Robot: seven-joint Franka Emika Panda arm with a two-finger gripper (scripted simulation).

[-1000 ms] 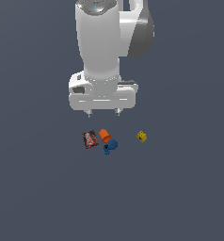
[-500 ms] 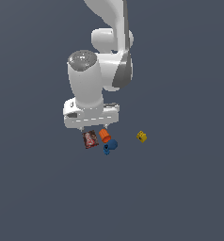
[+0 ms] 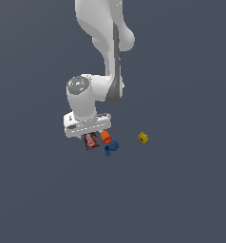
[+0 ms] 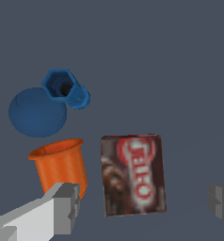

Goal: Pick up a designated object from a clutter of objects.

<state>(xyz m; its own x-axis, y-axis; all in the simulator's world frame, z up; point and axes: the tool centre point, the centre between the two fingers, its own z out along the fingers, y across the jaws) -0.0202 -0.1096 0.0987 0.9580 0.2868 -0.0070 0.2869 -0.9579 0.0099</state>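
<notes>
The designated object is a small flat dark red-brown box (image 3: 91,141) (image 4: 132,175) with a white-and-red label, lying face up on the grey floor. Beside it in the clutter of objects are an orange cup-like piece (image 3: 105,136) (image 4: 61,164), a dark blue rounded piece (image 3: 112,146) (image 4: 38,110), a lighter blue hexagonal piece, and a yellow block (image 3: 143,137) further toward the exterior view's right. My gripper (image 3: 89,133) (image 4: 142,207) hangs open just above the box. One grey finger (image 4: 62,207) is on the cup's side of the box, the other finger (image 4: 222,201) on the far side.
The floor is a plain dark grey surface (image 3: 181,199) with no edges or walls in view. The white arm (image 3: 103,42) rises above the clutter. The orange cup lies very close to one finger.
The arm has come down and swung toward the exterior view's left. The hand now sits right over the dark red box. None of the objects have moved.
</notes>
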